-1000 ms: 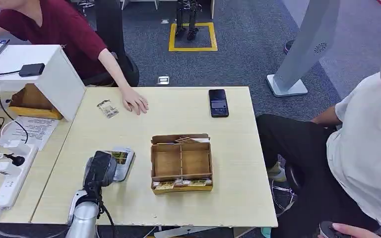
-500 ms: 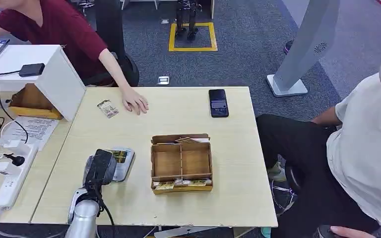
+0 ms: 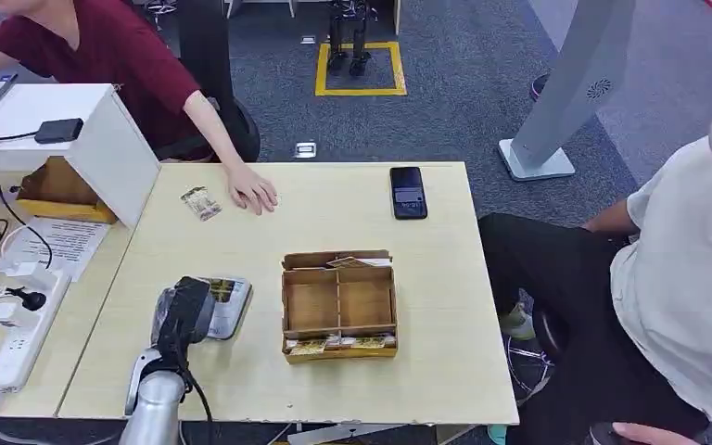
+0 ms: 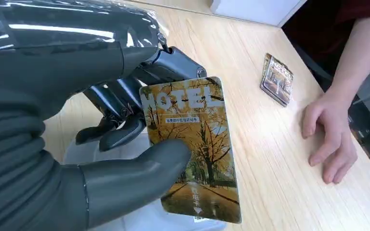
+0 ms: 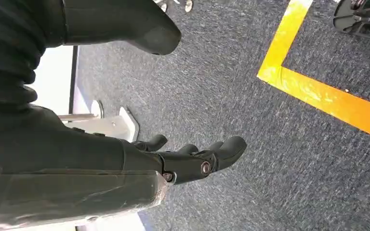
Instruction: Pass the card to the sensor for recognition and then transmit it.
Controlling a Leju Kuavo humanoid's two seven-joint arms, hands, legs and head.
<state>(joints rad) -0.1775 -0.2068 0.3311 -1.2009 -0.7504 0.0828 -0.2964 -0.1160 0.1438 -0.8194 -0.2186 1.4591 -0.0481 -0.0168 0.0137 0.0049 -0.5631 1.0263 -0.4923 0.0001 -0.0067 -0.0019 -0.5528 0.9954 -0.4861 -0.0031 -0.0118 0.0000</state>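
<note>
My left hand (image 4: 101, 159): pinches glossy rectangular card (image 4: 192, 144) over flat grey sensor (image 3: 225, 306)
My right hand (image 5: 192, 156): empty, fingers apart above carpet

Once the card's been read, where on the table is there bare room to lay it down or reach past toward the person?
Bare patches of table: right of the wooden box, below the phone; and the middle strip between the box and the person's hand. Crowded: around the left robot hand holding the card over the sensor, and near the card stack.
</note>
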